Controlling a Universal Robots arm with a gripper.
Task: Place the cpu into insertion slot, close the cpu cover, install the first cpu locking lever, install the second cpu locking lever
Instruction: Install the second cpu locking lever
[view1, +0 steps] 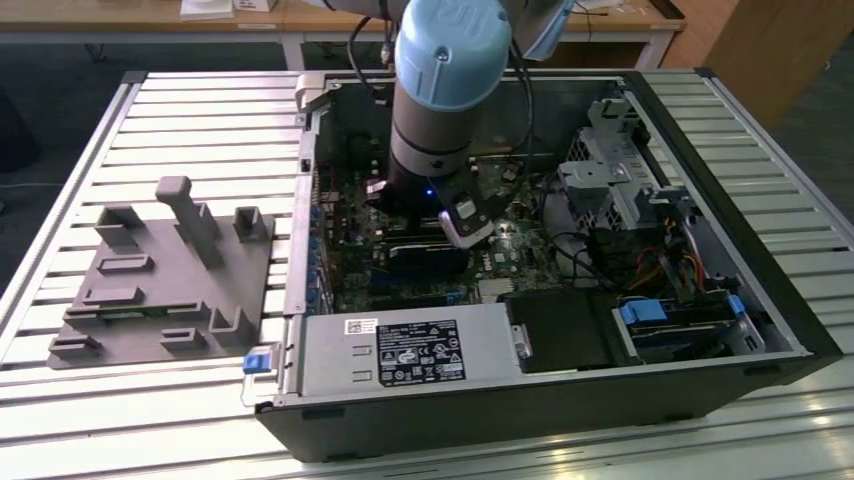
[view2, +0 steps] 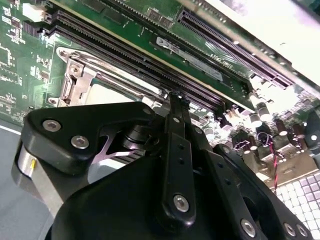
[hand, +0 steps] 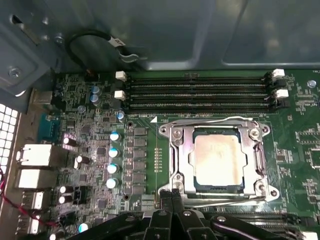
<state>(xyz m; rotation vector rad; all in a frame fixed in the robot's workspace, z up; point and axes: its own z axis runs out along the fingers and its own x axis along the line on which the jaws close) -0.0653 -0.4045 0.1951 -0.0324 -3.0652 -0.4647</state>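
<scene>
Here, in the exterior view, the grey-and-blue robot arm (view1: 447, 90) reaches down into the open black computer case (view1: 747, 300) at the frame's centre, which lies on a slatted metal counter (view1: 200, 110); a grey plastic fixture block (view1: 160, 275) sits at the left.

In the second wrist view, the black gripper (view2: 176, 102) fills the lower half, its jaws pressed together with nothing between them, the tip just beside the silver socket frame at the centre left.

In the first wrist view, the small square cpu with a dull silver-tan top (hand: 218, 160) sits in the insertion slot (hand: 218, 189) at the centre right, and the thin silver-grey cpu cover (hand: 181, 160) lies closed around it. A thin wire lever (hand: 215, 122) runs along the cover's upper edge. By my judgement, placing and covering are done; whether either lever is latched I cannot tell.
</scene>
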